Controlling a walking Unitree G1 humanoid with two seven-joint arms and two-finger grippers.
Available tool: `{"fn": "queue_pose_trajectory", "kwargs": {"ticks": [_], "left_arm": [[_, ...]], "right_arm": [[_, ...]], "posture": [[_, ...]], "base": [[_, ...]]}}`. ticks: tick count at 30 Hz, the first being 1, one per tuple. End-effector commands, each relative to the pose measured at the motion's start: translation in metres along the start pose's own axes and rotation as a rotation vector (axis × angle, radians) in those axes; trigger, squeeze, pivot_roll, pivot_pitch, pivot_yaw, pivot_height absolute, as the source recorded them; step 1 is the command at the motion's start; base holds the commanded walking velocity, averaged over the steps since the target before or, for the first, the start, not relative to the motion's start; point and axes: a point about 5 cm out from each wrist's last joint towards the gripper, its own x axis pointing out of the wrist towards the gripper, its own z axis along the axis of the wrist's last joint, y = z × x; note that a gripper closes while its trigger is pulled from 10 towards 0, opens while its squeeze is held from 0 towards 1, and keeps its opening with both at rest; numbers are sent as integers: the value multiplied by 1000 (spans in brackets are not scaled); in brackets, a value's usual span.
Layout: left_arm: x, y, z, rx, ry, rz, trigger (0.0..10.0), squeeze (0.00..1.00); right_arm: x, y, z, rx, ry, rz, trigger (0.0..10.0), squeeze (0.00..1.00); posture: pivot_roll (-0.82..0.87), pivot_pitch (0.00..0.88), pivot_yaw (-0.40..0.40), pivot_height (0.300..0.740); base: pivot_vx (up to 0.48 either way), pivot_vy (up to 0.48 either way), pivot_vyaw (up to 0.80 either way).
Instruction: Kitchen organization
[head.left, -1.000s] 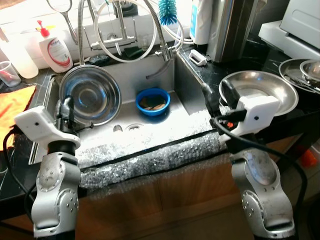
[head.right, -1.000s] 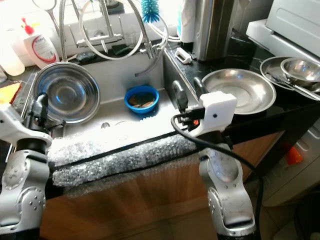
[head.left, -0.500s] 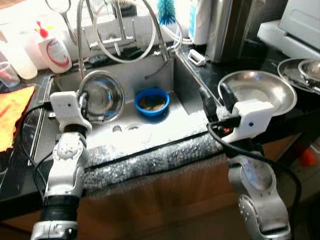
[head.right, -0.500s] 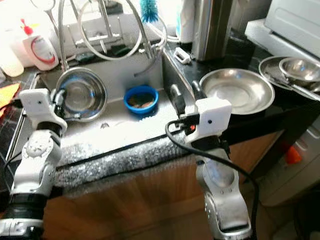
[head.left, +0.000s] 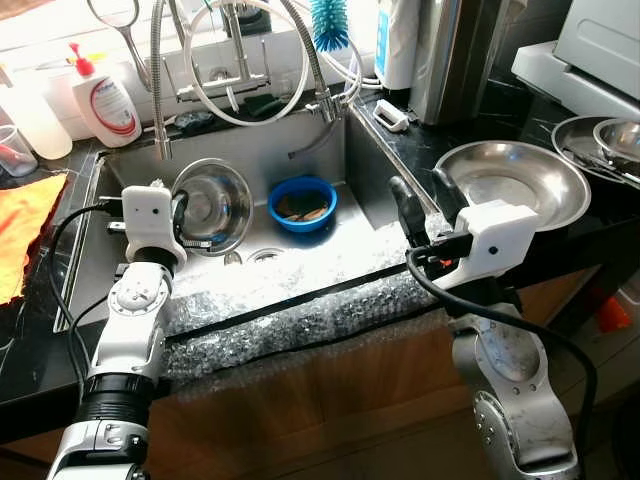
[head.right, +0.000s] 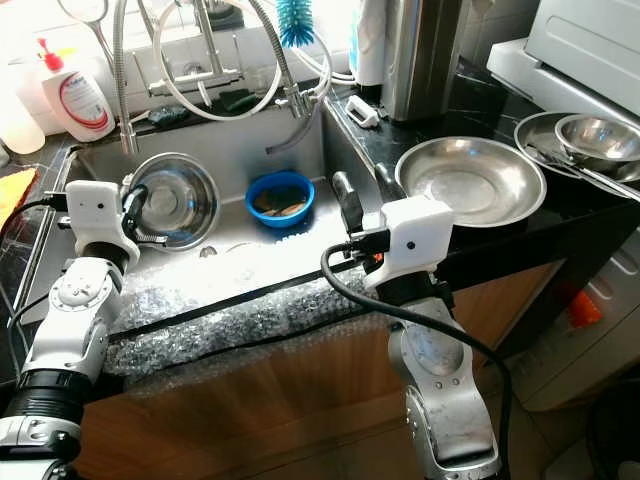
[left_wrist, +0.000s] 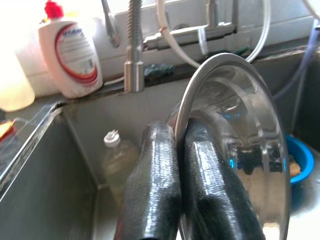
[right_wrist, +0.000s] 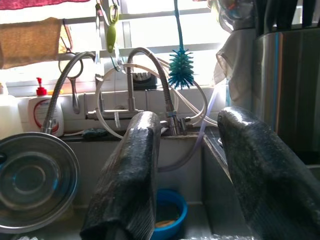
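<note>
Currently left gripper (left_wrist: 177, 165) clamped on rim of round stainless steel bowl (head.left: 212, 204), held on edge above sink (head.left: 300, 150), likely for draining. Right gripper (head.left: 422, 205), fingers apart, waits over sink's right edge beside black desk (head.left: 500, 100).

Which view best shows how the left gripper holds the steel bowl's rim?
The left wrist view: the left gripper has its jaws shut on the steel bowl, one finger on each side of the rim. The eye views show the bowl held tilted on edge over the sink, with the grip itself small. The right wrist view shows the bowl's inside.
</note>
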Motion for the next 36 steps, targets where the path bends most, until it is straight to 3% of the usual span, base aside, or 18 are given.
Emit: {"fn": "queue_pose_trajectory", "kwargs": {"ticks": [1,13,26,35,36], "left_arm": [[3,3,2,-15,3,9,10000,1000],[4,1,1,-42,6,1,10000,1000],[3,-4,3,-181,5,-19,10000,1000],[4,-7,4,-205,24,-47,10000,1000],[4,-8,3,-197,32,-66,10000,820]], "right_arm": [[2,3,0,2,-4,15,10000,0],[4,4,0,3,-1,26,10000,0],[5,6,-4,20,14,37,10000,0],[6,6,-4,19,17,46,10000,0],[6,7,-4,19,18,48,10000,0]], "posture": [[-162,54,116,740],[-160,49,114,740],[-159,51,114,740],[-157,57,110,740],[-155,57,109,740]], "base": [[0,0,0],[0,0,0],[0,0,0],[0,0,0],[0,0,0]]}}
